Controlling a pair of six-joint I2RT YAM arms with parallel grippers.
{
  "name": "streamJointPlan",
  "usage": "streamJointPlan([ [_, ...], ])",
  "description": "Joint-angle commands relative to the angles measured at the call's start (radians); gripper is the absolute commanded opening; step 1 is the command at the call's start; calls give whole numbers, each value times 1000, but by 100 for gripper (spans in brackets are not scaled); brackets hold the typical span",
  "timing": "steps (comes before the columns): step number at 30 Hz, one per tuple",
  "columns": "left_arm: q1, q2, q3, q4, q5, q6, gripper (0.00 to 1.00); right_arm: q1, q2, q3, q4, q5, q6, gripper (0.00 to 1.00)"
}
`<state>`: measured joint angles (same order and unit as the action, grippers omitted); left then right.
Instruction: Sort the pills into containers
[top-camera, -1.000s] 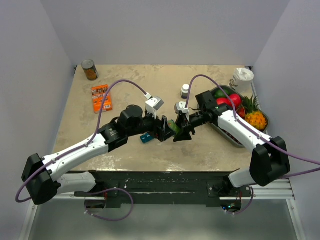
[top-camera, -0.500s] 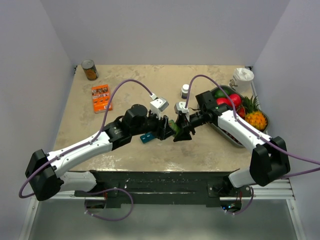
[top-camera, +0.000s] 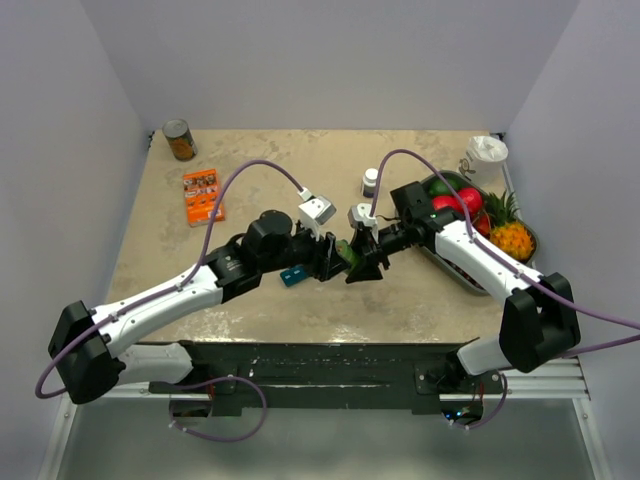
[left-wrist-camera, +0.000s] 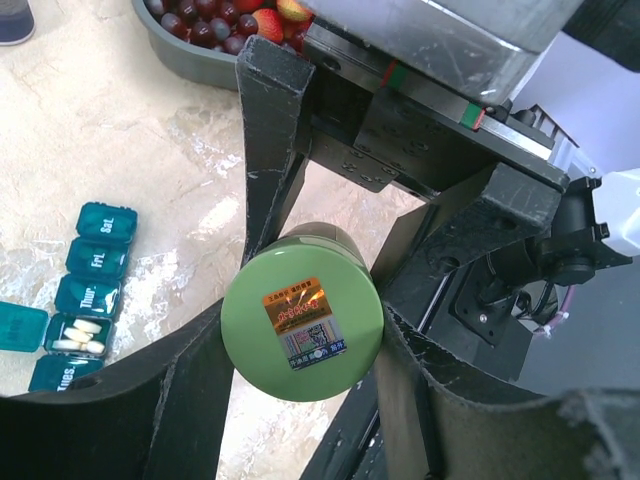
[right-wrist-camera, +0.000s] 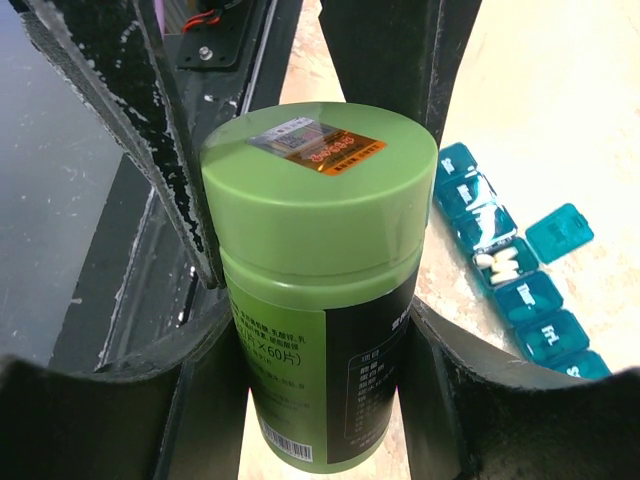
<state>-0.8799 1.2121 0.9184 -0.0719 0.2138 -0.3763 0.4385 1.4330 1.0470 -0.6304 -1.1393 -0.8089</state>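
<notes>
1. My left gripper (left-wrist-camera: 302, 330): fingers closed on the lid of the green bottle (right-wrist-camera: 315, 250), one pad on each side of the lid's rim.
2. My right gripper (right-wrist-camera: 318, 340): fingers clamped on the same bottle's body, below the lid, over the dark label.
3. The bottle is held off the table (top-camera: 270, 160) between my two wrists. Its lid, which has an orange-and-silver sticker on top, faces my left wrist.
4. Teal pill organiser (left-wrist-camera: 85, 290): flat on the table, just beside and under my left gripper, touched by neither hand.
5. One organiser lid stands open, between "Thur" and "Tues". That compartment holds white capsules (left-wrist-camera: 75, 335). The other lids in view are shut.
</notes>
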Motion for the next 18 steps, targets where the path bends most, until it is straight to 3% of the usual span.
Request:
streamJointPlan([
  [1, -8, -80, -52, 35, -34, 2, 0, 2, -17, 34, 8, -22, 11, 57],
  [3, -5, -112, -70, 32, -57, -7, 0, 0, -22, 33, 8, -17, 13, 72],
  [7, 1, -148, -105, 20, -77, -21, 0, 0, -23, 31, 12, -14, 16, 88],
  [8, 2, -155, -108, 12, -82, -22, 0, 2, -25, 31, 14, -11, 22, 99],
  [13, 18, -190, -127, -23, -134, -36, 0, -1, -26, 28, 41, 16, 46, 99],
  [17, 73, -268, -130, -190, -382, -67, 0, -35, -57, 13, 109, 102, 130, 99],
  [18, 135, -285, -133, -218, -411, -84, 0, -49, -68, 5, 135, 128, 152, 99],
])
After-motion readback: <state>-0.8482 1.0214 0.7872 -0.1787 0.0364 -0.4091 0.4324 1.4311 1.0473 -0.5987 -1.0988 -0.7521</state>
